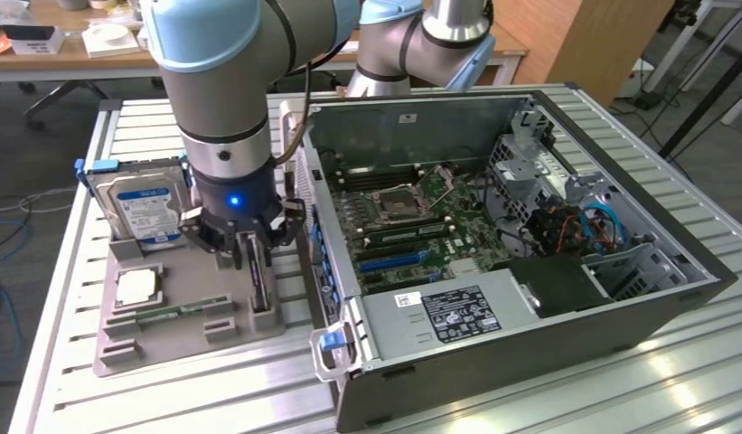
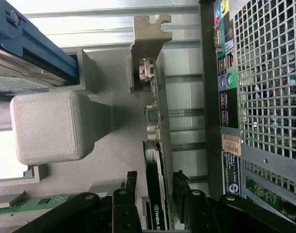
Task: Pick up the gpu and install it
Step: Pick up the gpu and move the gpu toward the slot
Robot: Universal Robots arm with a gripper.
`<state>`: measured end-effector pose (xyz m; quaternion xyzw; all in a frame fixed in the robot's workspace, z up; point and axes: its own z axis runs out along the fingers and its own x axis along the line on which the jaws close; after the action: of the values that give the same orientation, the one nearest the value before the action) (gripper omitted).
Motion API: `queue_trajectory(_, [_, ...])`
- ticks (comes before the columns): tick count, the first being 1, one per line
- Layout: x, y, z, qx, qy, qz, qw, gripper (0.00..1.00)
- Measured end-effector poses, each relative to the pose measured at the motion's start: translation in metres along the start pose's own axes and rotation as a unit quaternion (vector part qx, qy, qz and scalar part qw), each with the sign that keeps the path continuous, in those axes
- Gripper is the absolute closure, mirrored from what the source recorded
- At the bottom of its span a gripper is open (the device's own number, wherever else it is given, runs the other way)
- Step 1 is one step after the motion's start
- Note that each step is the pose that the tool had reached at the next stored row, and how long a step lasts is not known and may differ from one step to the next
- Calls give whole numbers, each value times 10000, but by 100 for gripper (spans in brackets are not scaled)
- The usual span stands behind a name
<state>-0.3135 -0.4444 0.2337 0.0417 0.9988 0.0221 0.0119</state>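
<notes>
Two neighbours flank gpu (image 2: 155, 165): hard drive (image 1: 142, 203), computer case (image 1: 528, 362); tool (image 2: 156, 194) straddles.

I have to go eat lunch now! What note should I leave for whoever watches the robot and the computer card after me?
Gripper: open, one finger on each side of the gpu, with a thin gap showing on both sides.
Gpu: standing on edge in its slot of the grey holder tray, beside the open computer case.
Done: the gripper is lined up over the card.
Left: the grip is not yet closed, the card is not lifted, and it is not installed on the motherboard.
</notes>
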Motion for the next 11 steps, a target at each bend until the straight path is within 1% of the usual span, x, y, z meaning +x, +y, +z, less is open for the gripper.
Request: queue_trajectory(11, [-5, 0, 21, 1, 0, 1, 10000, 57])
